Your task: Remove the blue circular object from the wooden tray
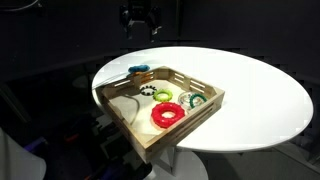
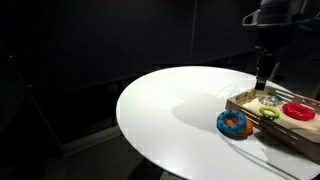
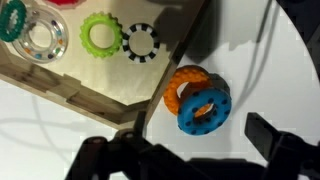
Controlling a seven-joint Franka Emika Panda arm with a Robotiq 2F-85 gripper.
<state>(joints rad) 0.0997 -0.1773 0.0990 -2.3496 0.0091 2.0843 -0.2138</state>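
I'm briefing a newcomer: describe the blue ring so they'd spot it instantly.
On the round white table stands a wooden tray of toy rings. Just outside its wall, on the tabletop, lies the blue ring, overlapping an orange ring; every other ring sits inside the tray.

White table (image 1: 250,90), pale wooden tray (image 3: 70,85), blue circular object (image 3: 192,121), red ring (image 1: 158,117), lime-green ring (image 3: 86,35).

A round white table (image 1: 262,92) fills the middle of both exterior views. A wooden tray (image 1: 165,138) sits on it. Just outside the tray's corner, at the wrist view's centre right, a blue ring (image 2: 233,124) overlaps an orange ring (image 3: 178,84) (on bare tabletop).
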